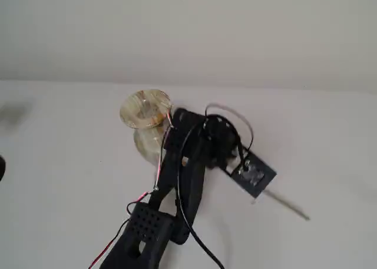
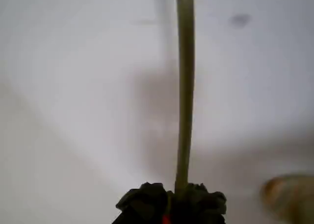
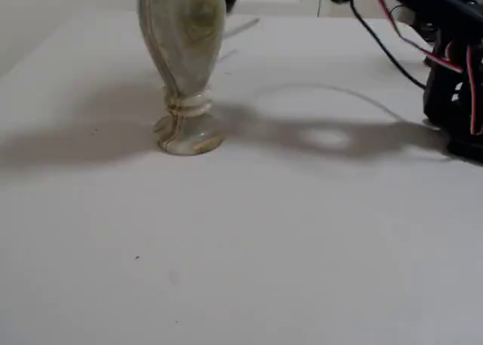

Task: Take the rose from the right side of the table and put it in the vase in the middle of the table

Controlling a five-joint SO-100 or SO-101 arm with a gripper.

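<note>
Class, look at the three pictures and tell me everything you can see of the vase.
The vase is cream, translucent stone with tan streaks. It has a flared round rim, seen from above in a fixed view, a rounded body, a ringed narrow waist and a small round foot. It stands upright on the white table, nothing in its mouth. The black arm lies close beside it; whether they touch cannot be told.

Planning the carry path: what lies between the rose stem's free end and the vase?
In a fixed view, the arm lies between rose and vase.

The cream marbled-stone vase (image 3: 183, 66) with tan streaks stands upright on the plain white tabletop (image 3: 249, 247). The long thin grey-green rose stem (image 2: 185, 91) juts out to the vase's right in a fixed view (image 1: 287, 206).
</note>
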